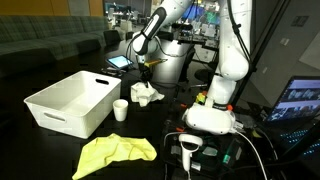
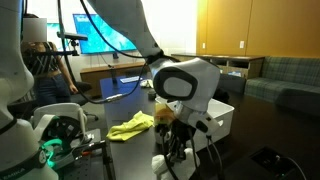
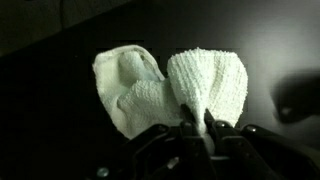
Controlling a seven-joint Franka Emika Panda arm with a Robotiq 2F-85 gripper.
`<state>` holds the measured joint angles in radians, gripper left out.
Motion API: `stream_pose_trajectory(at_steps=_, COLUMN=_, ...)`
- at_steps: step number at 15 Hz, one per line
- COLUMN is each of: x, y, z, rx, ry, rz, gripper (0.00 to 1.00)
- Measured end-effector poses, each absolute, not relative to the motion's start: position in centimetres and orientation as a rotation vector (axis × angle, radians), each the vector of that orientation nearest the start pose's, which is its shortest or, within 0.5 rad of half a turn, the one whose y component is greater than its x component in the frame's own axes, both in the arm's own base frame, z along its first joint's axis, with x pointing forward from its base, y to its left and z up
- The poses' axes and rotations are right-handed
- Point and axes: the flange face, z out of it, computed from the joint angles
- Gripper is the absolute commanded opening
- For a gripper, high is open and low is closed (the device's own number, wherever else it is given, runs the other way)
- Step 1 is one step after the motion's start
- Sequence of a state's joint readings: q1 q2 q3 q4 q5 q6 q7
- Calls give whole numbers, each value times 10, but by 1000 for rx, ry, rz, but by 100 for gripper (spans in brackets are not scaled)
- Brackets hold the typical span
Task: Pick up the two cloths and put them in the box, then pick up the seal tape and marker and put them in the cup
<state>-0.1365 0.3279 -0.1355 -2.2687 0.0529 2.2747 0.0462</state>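
Black jaws pinch the small white rumpled fabric cloth [image 3: 200,80] on the dark tabletop [image 3: 50,130], near the small white paper cup [image 1: 121,109].

box [image 2: 226,116] mostly behind arm [image 2: 185,82], yellow cloth [image 2: 128,127] part-hidden

The black table [image 1: 40,150] bears white bin [image 1: 60,120], paper cup [image 1: 121,109], yellow cloth [image 1: 115,153], white cloth [image 1: 145,95].

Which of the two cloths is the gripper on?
The small white rumpled fabric cloth, pinched in the shut gripper; the bright yellow fabric cloth lies apart, untouched.
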Motion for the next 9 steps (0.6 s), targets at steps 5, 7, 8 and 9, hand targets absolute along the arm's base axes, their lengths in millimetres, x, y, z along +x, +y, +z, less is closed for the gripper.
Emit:
stream_pose_trajectory(at_steps=5, x=471, y=-130, z=264, rx=-3133, ry=178, rz=351, gripper=3)
stream_pose_trajectory(at_steps=7, x=468, y=-128, z=281, rx=-3163, ry=28, rz=310, gripper=3)
stream_pose_trajectory(at_steps=8, x=467, y=-127, z=289, rx=-3173, ry=-39, rz=289, gripper=3)
stream_pose_trajectory(at_steps=9, x=466, y=-126, z=296, rx=-3180, ry=-88, rz=267, gripper=3)
